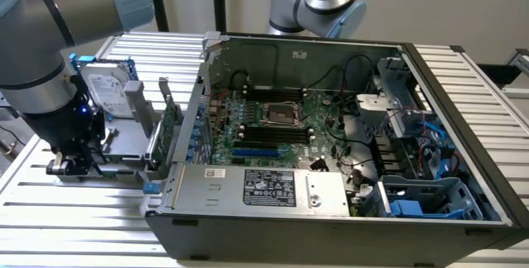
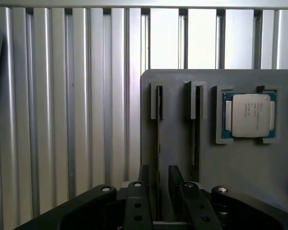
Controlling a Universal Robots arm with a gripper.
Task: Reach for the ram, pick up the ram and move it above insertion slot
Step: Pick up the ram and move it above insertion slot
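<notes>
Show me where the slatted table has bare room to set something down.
Bare table slats run from the gray holder to the near edge, beside the computer case; more lie behind the hard drive. Crowded: the holder under the gripper, and inside the case.

Gripper [image 2: 159,171] at holder [image 1: 131,146], holder on table [image 1: 74,218], computer case [image 1: 331,234] beside it

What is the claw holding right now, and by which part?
Nothing yet, it seems: the claw is open, one finger on each side of the ram, which sits edge-up in the grey holder.
</notes>
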